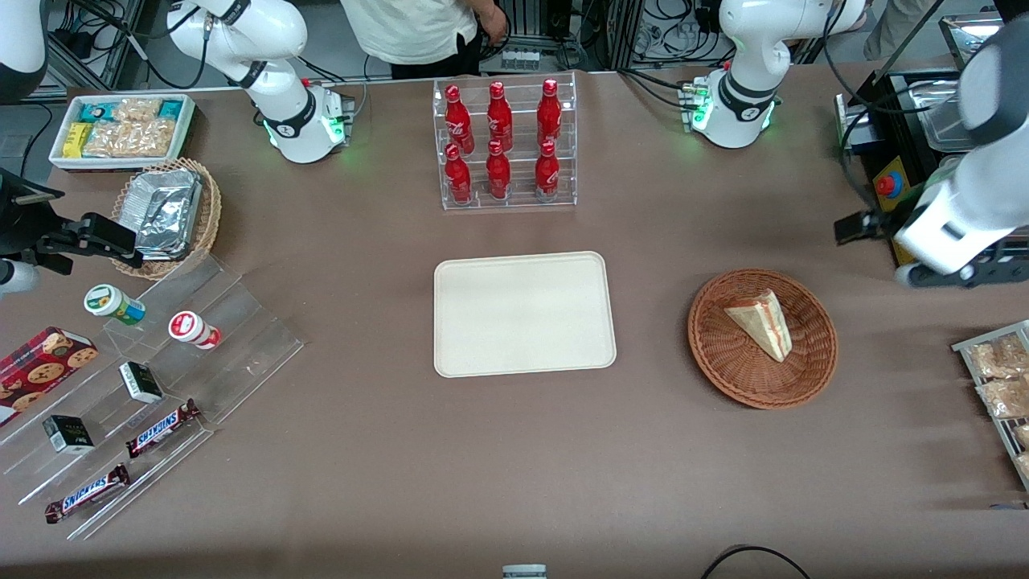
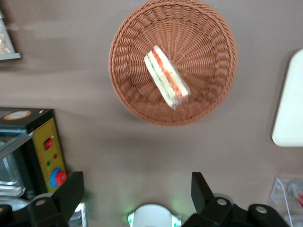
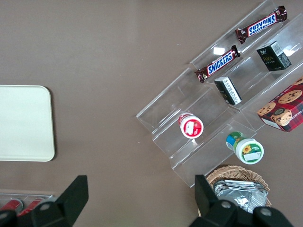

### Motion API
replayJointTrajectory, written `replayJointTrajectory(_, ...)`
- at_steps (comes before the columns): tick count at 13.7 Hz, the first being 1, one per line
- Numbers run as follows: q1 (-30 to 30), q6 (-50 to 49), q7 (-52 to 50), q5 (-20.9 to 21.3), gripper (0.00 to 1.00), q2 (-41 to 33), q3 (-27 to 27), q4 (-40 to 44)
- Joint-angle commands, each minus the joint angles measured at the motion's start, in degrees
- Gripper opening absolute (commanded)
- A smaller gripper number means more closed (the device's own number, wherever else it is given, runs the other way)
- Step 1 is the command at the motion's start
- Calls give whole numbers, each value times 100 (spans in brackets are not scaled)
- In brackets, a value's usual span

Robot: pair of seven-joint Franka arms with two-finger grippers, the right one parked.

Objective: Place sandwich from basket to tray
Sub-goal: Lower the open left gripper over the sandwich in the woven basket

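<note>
Bread in a three-cornered wedge, the sandwich (image 1: 761, 323) lies in the round basket (image 1: 812, 366). The bread is pale and soft-looking, and a thin red-orange and cream stripe of filling runs along one long edge. The basket is shallow and made of reddish-brown woven wicker, with ribs that spread out from its middle like a wheel. It sits on the brown bench (image 1: 514, 474), toward the working arm's end.

Beside the basket, near the middle of the bench and well apart from it, lies the tray (image 1: 450, 322). It is flat, smooth and cream-coloured, a rectangle with rounded corners and a low rim. Nothing rests on it.

Farther from the front camera than the tray stands a clear plastic rack (image 1: 506, 201) of shiny red bottles (image 1: 498, 121).

The pincer (image 2: 137, 189) hangs in the air above the bench, near the basket but not over it, on the side farther from the front camera. Its two dark fingers (image 2: 201, 187) are spread wide apart and hold nothing.
</note>
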Motion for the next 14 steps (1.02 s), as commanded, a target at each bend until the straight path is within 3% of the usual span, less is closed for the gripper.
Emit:
replayJointTrajectory(1, 16, 866, -445, 87, 100, -159, 15, -826)
replayJointTrajectory(9, -37, 3610, -3433, 78, 100, -80, -3, -2699)
replayJointTrajectory(14, -54, 4112, -3699, 60, 100, 306, -20, -2797)
